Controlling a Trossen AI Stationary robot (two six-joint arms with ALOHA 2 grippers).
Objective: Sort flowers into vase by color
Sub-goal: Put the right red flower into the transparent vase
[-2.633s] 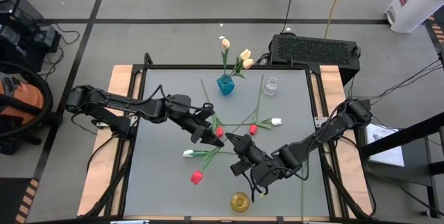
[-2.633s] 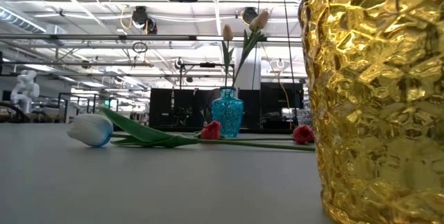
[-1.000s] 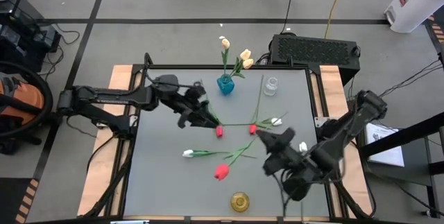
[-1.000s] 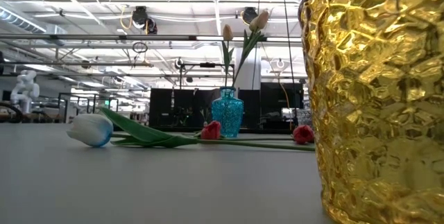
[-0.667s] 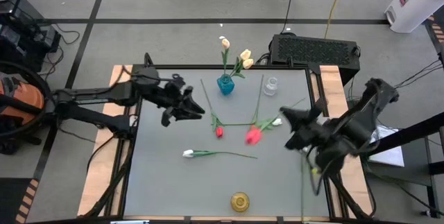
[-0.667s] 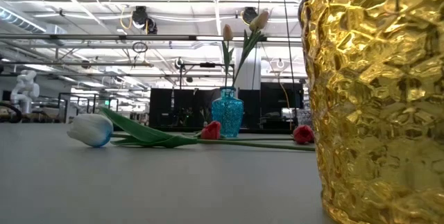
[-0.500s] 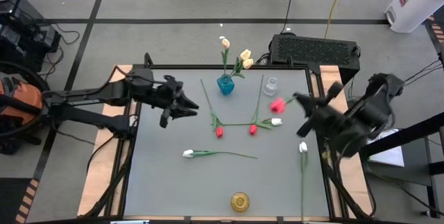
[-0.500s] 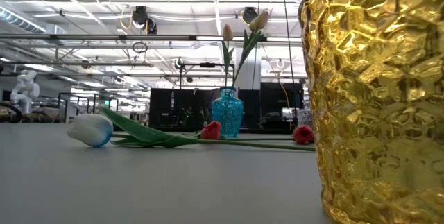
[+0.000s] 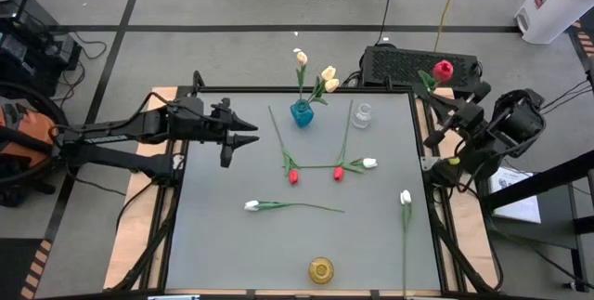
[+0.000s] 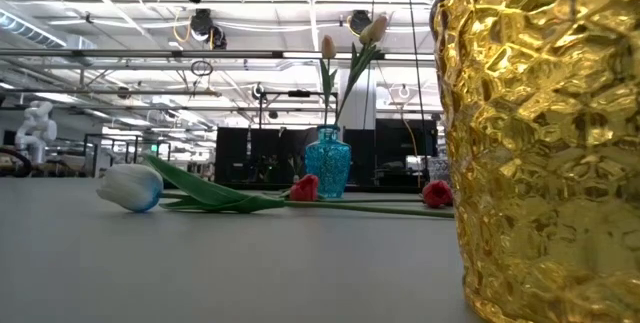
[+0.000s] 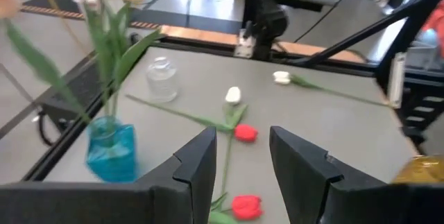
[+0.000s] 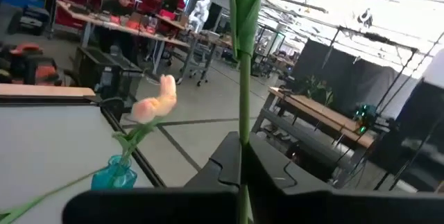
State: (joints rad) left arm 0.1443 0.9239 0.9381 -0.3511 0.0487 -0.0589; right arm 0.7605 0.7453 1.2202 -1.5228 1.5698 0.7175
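Observation:
My right gripper [image 9: 444, 112] is raised over the table's far right edge, shut on a red tulip whose bud [image 9: 443, 69] shows past the far right corner. My left gripper [image 9: 243, 140] stands open and holds nothing, at the left, above the table. A blue vase [image 9: 302, 112] at the far middle holds cream-yellow tulips [image 9: 329, 77]. Beside it stands a small clear vase [image 9: 362, 114], and a gold vase [image 9: 321, 269] stands at the near edge. On the table lie two red tulips [image 9: 293, 176] [image 9: 338, 173] and three white ones [image 9: 369, 163] [image 9: 251, 205] [image 9: 406, 197]. My right gripper pinches the red tulip's green stem [image 12: 244, 113] between its two fingers [image 12: 229, 160], well below the bud. The stem lies across the fingers. The tulip is lifted clear of the table, its bud end sticking out beyond the fingers toward the far edge.
A black box [image 9: 418, 64] sits just behind the far right corner, under the held bud. The table's raised frame [image 9: 429, 142] runs along the right edge. Bare table surface lies between the lying tulips and the gold vase [image 10: 540, 143].
My right gripper has carried the red tulip from above the table's middle to the far right edge, rising and rolling its wrist, so the bud now points past the far corner. My left gripper has drawn back toward the left edge, opening partly.

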